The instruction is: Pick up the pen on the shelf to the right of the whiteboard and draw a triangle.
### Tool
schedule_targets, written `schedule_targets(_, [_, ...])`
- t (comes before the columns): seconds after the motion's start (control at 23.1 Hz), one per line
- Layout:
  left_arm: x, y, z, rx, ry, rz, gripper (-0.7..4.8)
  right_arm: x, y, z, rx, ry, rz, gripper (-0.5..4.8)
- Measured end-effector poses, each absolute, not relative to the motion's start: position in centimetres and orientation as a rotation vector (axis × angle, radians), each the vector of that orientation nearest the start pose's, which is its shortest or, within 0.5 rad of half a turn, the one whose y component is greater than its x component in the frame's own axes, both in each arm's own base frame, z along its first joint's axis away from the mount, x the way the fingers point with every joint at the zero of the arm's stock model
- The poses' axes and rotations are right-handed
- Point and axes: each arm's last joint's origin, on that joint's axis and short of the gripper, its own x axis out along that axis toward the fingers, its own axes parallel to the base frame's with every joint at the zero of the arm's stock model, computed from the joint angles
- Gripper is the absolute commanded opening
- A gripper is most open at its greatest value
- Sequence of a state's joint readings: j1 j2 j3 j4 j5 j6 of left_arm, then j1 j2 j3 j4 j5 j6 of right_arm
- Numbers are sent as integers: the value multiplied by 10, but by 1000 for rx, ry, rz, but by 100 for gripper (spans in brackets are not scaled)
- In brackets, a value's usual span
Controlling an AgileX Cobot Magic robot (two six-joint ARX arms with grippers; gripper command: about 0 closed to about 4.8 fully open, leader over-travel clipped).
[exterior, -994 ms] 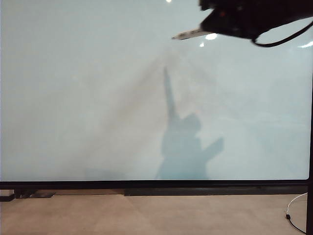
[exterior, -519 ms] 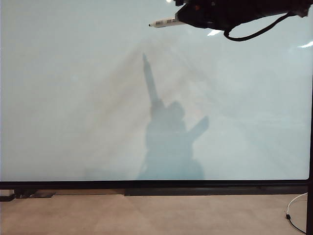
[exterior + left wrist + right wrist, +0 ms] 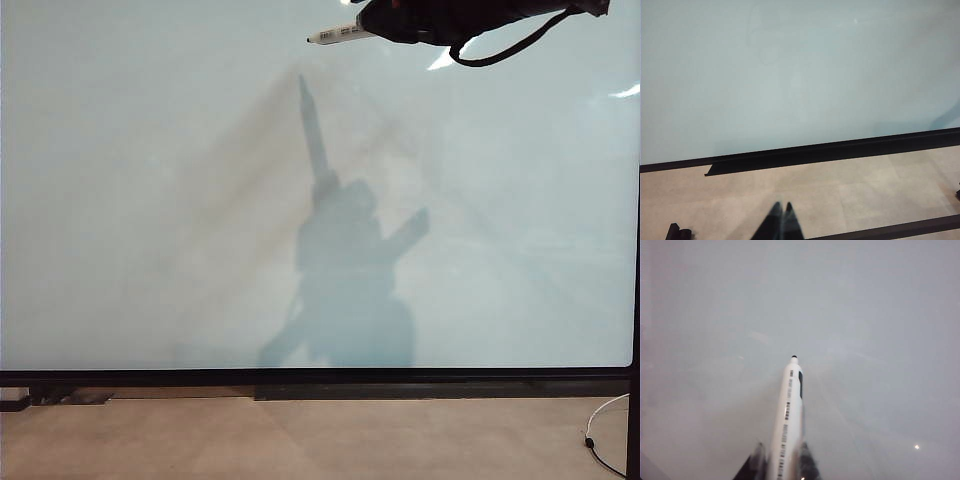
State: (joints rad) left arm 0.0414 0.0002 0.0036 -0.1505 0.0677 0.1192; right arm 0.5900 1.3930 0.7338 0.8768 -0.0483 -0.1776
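The right gripper (image 3: 375,28), a bulky black two-finger pincer, sits at about one o'clock in the exterior view, hard against the upper edge. Its jaws are drawn in close and clamped on the slim white marker pen (image 3: 340,35) with small black printing along the barrel. The pen juts out of the gripper toward nine o'clock, its dark tip leading. A looped black cable (image 3: 505,45) hangs under the arm just behind the gripper.

In the right wrist view the same gripper (image 3: 780,465) shows as two dark fingertips (image 3: 756,462) pressed against either side of the pen (image 3: 789,415). The barrel runs away from the camera toward the board, ending in a small dark nib. Whether the nib touches the surface cannot be told.

The very large glossy pale grey-white whiteboard (image 3: 150,200) with a thin black frame fills most of the exterior view. No drawn line shows on it. A grey shadow (image 3: 345,270) of arm and pen lies on the board around the centre, its point aimed at twelve o'clock.

The left gripper (image 3: 781,222) appears only in its own wrist view. Its two dark fingertips lie together with no gap and hold nothing. It hangs above the beige floor (image 3: 865,185), in front of the whiteboard's (image 3: 790,75) black lower frame.
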Motion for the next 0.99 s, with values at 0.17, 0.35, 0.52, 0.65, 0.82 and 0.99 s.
schedule_targets(0.17, [96, 2, 150, 111, 145, -35, -5, 251, 161, 281, -131, -269, 586, -5])
schedule_targets(0.35, [96, 2, 150, 111, 145, -35, -5, 252, 160, 281, -140, -271, 580, -5])
schedule_targets(0.52, [96, 2, 150, 111, 145, -35, -5, 253, 158, 281, -154, -277, 583, -5])
schedule_targets(0.65, [96, 2, 150, 111, 145, -35, -5, 255, 157, 282, -156, -280, 584, -5])
schedule_targets(0.82, [96, 2, 150, 111, 145, -35, -5, 260, 158, 289, -164, -304, 590, -5])
schedule_targets(0.99, [96, 2, 150, 111, 145, -35, -5, 266, 163, 293, -168, -319, 621, -5])
